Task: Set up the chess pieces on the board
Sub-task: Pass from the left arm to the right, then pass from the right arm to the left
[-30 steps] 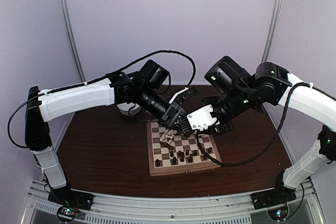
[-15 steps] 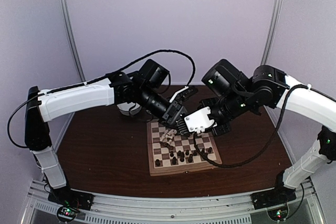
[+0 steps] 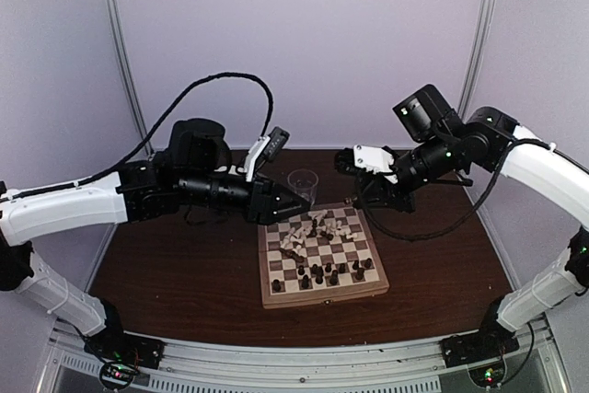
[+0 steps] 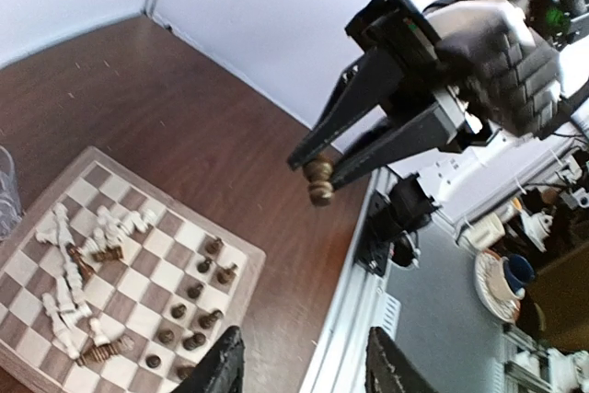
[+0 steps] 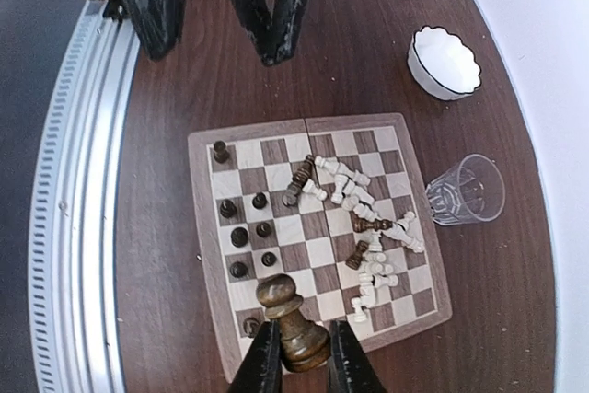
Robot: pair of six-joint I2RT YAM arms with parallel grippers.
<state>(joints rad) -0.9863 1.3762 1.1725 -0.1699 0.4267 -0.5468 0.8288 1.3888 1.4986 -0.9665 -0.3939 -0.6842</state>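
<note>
Chess pieces (image 5: 368, 227) lie mostly on the board (image 3: 324, 298) in the middle of the tabletop (image 3: 184, 264). The dark ones (image 5: 239, 236) stand upright on the near rows. The cream ones (image 5: 340, 177) are tumbled in a heap over the far rows, with a few dark ones lying among them.

One dark piece (image 5: 287, 308) is off the board, pinched at one end in my right claw (image 5: 299, 336). Its long axis runs roughly in line with my fingers, free end pointing left toward my left claw. That claw is raised above the board's far right corner, so the squares I want lie below me and toward the near edge. I judge the coming move is a handover in the air: my left claw closes on the piece's free end, then the right lets go.

My left claw (image 4: 304, 342) is spread open with nothing in it. It hovers by the far left corner, close to the glass (image 5: 465, 190).

The glass stands just beyond the board's far edge and looks empty. A white bowl (image 5: 444, 62) sits farther left on the tabletop, also empty as far as I can see.
</note>
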